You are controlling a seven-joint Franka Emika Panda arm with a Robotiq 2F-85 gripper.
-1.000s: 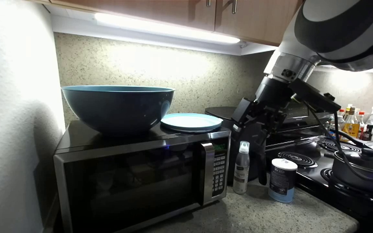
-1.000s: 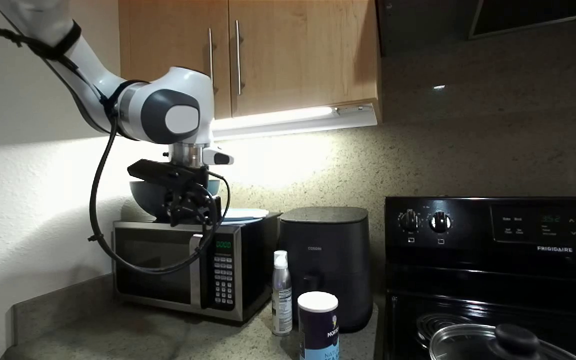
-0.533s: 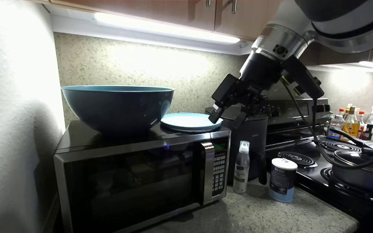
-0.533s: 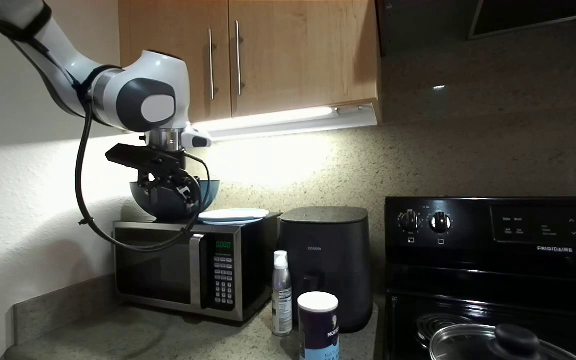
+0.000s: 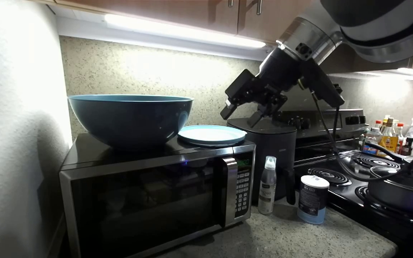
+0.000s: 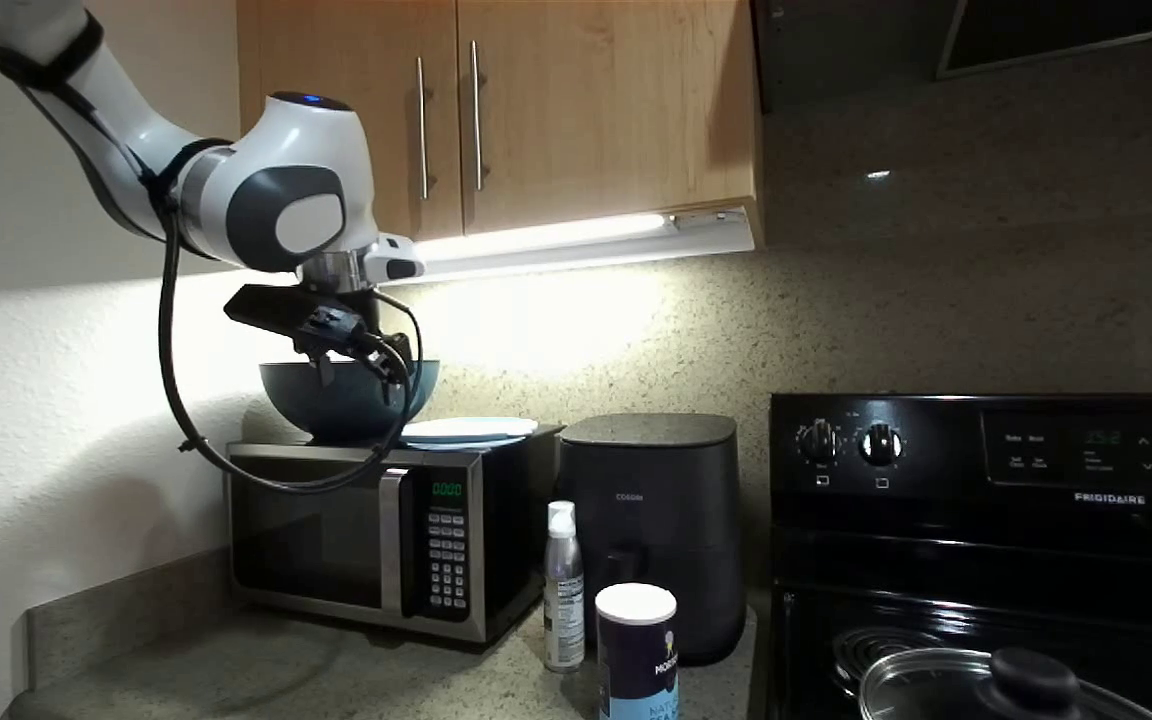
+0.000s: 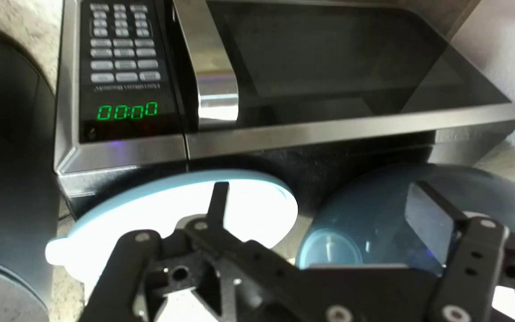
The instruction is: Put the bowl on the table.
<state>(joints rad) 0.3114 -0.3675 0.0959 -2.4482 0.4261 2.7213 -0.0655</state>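
teal-blue and deep, the bowl (image 5: pixel 131 123) stands upright on top of the microwave (image 5: pixel 145 204), at the end nearer the pale wall (image 5: pixel 16 107). the flat blue-white plate (image 5: pixel 212 134) lies just beside it, toward the keypad end. my gripper (image 5: pixel 239 117) is spread wide, its fingers (image 7: pixel 428 223) well apart and nothing held between them. in an exterior view i hang tilted, higher than the plate and clear of the bowl; in the wrist view one finger crosses the plate and the other crosses the bowl's side. a black air fryer (image 6: pixel 651 540) stands next to the microwave, and a spray can (image 5: pixel 267 186) and a salt canister (image 5: pixel 313 202) stand upright on the speckled counter (image 5: pixel 342 233). green zeros glow on the display (image 7: pixel 128 112). a black cable (image 6: pixel 166 350) loops down from my arm (image 6: pixel 311 145). a lidded pot (image 5: pixel 400 195) sits on the black stove (image 6: pixel 936 570).
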